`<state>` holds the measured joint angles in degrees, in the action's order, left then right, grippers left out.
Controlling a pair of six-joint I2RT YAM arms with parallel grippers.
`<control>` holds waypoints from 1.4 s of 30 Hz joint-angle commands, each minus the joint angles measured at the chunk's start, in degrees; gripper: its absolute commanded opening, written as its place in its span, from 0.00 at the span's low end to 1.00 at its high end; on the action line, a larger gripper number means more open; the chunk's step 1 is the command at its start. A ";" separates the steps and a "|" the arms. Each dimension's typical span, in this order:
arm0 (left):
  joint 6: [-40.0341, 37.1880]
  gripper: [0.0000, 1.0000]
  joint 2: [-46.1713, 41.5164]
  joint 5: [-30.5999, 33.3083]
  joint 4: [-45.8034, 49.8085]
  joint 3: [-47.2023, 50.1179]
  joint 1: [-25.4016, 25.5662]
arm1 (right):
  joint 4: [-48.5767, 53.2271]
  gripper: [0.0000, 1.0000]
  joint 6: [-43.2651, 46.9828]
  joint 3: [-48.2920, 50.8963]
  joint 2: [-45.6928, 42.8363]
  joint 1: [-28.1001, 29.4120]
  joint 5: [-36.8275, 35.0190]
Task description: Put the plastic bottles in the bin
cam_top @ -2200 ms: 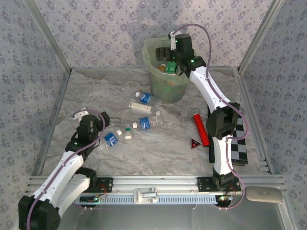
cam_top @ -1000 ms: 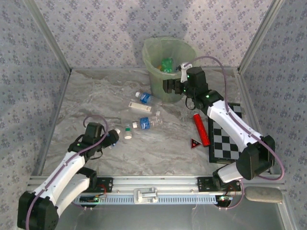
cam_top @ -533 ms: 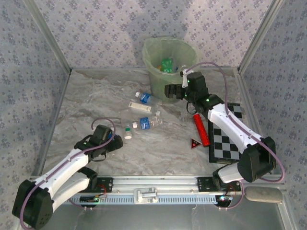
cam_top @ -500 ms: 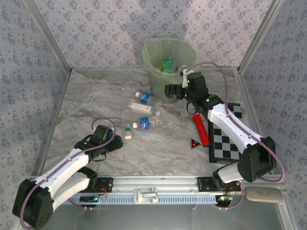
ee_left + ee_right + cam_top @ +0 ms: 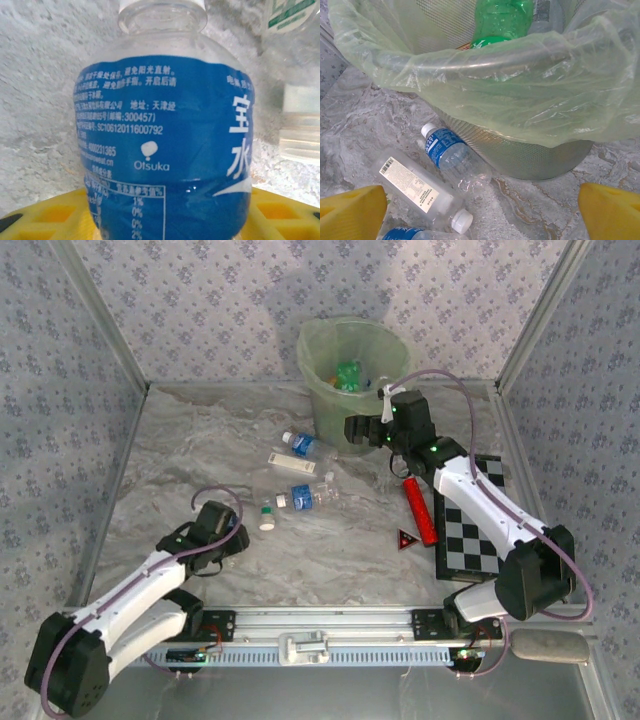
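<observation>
A clear plastic bottle with a blue label (image 5: pixel 165 130) lies on the table between the yellow fingers (image 5: pixel 45 215) of my left gripper (image 5: pixel 165 222), whose pads are closing on its sides. From above, that left gripper (image 5: pixel 236 537) covers the bottle at the front left. My right gripper (image 5: pixel 360 430) hangs open beside the pale green bin (image 5: pixel 350 390), nothing between its fingers (image 5: pixel 350 210). A green bottle (image 5: pixel 500 20) lies inside the bin (image 5: pixel 520 100). On the table lie a blue-labelled bottle (image 5: pixel 450 155), a white-labelled clear bottle (image 5: pixel 420 190), another blue-labelled one (image 5: pixel 305 496) and a small white-capped one (image 5: pixel 267 517).
A red cylinder tube (image 5: pixel 420 508), a small red triangle (image 5: pixel 406 538) and a checkerboard (image 5: pixel 475 525) lie at the right. Patterned walls close in the left, back and right. A metal rail (image 5: pixel 320 625) runs along the near edge.
My left gripper moved right over the blue-labelled bottle and began closing on it. My right arm drew back from above the bin and came down beside it.
</observation>
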<state>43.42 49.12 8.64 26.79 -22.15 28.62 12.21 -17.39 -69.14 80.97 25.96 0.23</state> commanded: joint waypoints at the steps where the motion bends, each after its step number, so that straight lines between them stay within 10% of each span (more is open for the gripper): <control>1: 2.19 0.57 -2.79 3.34 -0.25 -1.16 0.38 | -0.12 1.00 -1.14 0.33 -1.44 -0.50 0.35; 8: 5.41 0.56 -5.49 6.35 -10.39 -4.92 0.33 | -1.25 1.00 -1.64 2.81 -1.73 -0.88 1.43; 22: -14.92 0.55 16.86 -0.38 -32.98 -31.16 0.32 | -5.97 1.00 -3.47 11.02 -7.08 -1.42 2.65; 42: -32.66 0.55 53.02 -20.42 -9.84 -85.37 0.38 | -9.99 1.00 -3.18 22.26 -12.70 -1.82 5.84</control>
<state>13.74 98.32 -7.49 9.50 -100.71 28.64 2.90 -21.19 -47.94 70.02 24.60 5.41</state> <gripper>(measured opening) 0.553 0.999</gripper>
